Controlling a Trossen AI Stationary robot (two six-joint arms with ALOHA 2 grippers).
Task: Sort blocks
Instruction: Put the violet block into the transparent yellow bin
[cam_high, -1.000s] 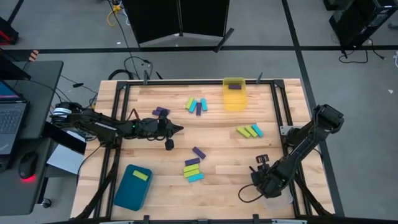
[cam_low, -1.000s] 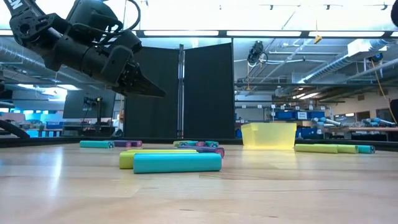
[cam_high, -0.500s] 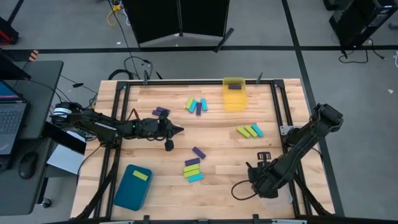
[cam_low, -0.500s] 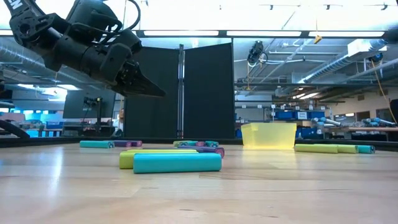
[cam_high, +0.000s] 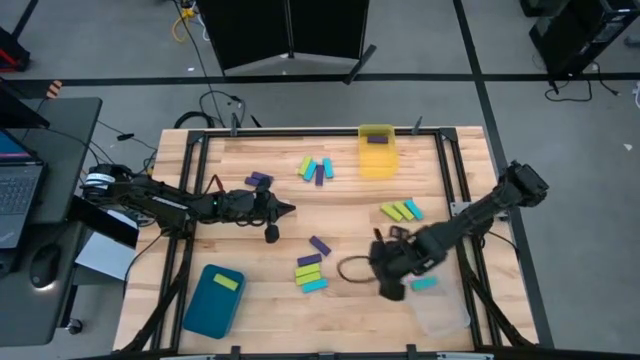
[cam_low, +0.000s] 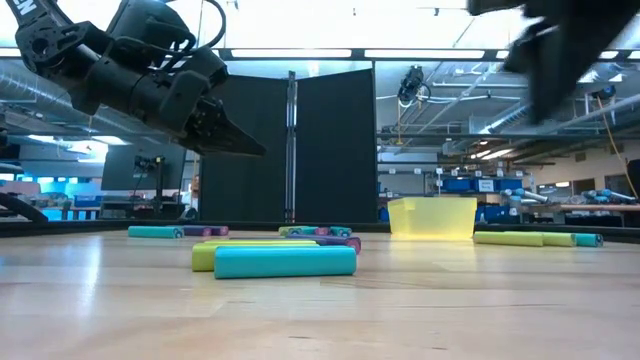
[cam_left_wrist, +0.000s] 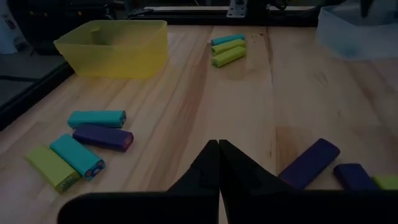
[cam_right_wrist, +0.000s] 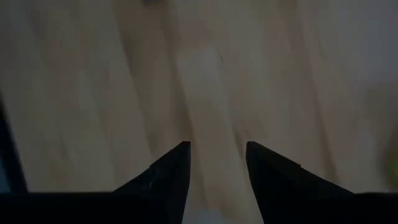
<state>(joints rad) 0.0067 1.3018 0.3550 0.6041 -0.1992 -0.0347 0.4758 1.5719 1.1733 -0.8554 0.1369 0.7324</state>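
Purple, lime green and cyan blocks lie flat on the wooden table in groups: one at the far middle (cam_high: 318, 168), one toward the right (cam_high: 402, 210), a stack near the middle (cam_high: 310, 272) and a lone purple one (cam_high: 320, 244). A cyan block (cam_high: 423, 283) lies at the clear bin (cam_high: 445, 315). My right gripper (cam_high: 388, 278) hovers open over bare wood (cam_right_wrist: 216, 152), between the stack and the clear bin, and holds nothing. My left gripper (cam_high: 285, 208) waits shut above the table's left half (cam_left_wrist: 217, 149), touching nothing.
A yellow bin (cam_high: 377, 155) at the far edge holds a purple block (cam_high: 377, 139). A teal bin (cam_high: 212, 302) at the near left holds a green block (cam_high: 226, 283). Two purple blocks (cam_high: 258, 180) lie beside my left arm. A metal frame (cam_high: 445, 160) runs along the table's sides.
My right gripper has swung from over the clear bin at the near right toward the table's middle, rising and turning as it went. A cyan block now shows where it stood. My left arm has kept still.
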